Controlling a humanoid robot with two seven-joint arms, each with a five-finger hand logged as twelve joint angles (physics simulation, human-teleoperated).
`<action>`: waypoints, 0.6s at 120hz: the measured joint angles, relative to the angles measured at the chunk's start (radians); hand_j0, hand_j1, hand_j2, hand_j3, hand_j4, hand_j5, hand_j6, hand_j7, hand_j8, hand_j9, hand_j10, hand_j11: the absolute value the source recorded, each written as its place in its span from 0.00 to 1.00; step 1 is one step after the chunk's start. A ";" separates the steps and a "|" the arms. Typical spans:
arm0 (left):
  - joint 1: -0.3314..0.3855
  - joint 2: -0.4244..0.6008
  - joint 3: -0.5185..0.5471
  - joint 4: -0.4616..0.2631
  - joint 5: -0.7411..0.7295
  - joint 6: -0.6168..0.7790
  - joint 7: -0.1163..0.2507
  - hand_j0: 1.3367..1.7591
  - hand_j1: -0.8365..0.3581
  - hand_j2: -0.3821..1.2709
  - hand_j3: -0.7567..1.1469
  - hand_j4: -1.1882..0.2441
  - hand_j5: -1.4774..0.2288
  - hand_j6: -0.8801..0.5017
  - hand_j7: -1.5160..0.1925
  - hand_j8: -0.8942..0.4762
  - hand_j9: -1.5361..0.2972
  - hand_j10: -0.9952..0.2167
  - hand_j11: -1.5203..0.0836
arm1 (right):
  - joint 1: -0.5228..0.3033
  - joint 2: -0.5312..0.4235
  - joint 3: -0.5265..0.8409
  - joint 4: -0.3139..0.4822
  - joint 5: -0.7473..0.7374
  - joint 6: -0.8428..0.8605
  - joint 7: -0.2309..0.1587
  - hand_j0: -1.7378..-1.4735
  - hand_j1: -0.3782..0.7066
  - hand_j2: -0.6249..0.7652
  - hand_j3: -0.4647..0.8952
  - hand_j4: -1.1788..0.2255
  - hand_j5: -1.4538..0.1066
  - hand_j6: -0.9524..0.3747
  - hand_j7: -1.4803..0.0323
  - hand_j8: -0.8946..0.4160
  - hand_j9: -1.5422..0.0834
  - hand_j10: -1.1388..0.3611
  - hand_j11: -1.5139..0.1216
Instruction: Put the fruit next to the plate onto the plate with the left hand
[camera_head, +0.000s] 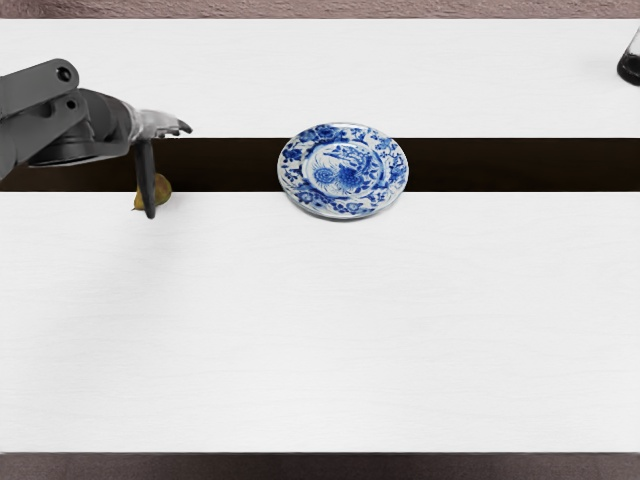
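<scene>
A blue-and-white patterned plate (343, 170) lies across the dark gap between the two white table slabs, near the middle. A small yellowish-brown fruit (160, 189) sits at the edge of the near slab, far to the plate's left. My left hand (152, 160) comes in from the left edge and hovers right over the fruit. Its fingers are spread: one dark finger (147, 180) points straight down in front of the fruit, the others reach to the right. The hand holds nothing. Part of the fruit is hidden behind that finger.
A dark strip (500, 165) runs across the table between the far and near white slabs. A dark glassy object (630, 60) stands at the far right edge. The wide near slab (330, 330) spreads out below the plate.
</scene>
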 joint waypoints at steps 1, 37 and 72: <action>0.000 -0.001 0.004 0.004 0.001 0.000 0.000 0.76 0.98 0.23 0.40 0.82 0.85 0.62 0.87 0.64 0.83 0.81 0.93 | 0.000 0.000 0.000 0.000 0.000 0.000 0.000 0.30 0.03 0.45 0.34 0.84 0.93 0.72 0.98 0.68 0.95 0.76 0.93; 0.015 -0.079 0.059 0.134 0.019 0.064 0.000 0.76 0.97 0.23 0.40 0.81 0.85 0.62 0.87 0.64 0.82 0.80 0.93 | -0.001 0.000 0.000 0.000 0.000 0.000 0.000 0.30 0.03 0.45 0.34 0.84 0.93 0.72 0.98 0.68 0.95 0.76 0.93; 0.052 -0.198 0.160 0.274 0.021 0.200 0.000 0.76 0.92 0.24 0.40 0.78 0.81 0.58 0.83 0.60 0.79 0.76 0.89 | -0.001 0.000 0.000 0.000 0.000 0.000 0.000 0.30 0.03 0.45 0.34 0.84 0.93 0.72 0.98 0.68 0.95 0.76 0.93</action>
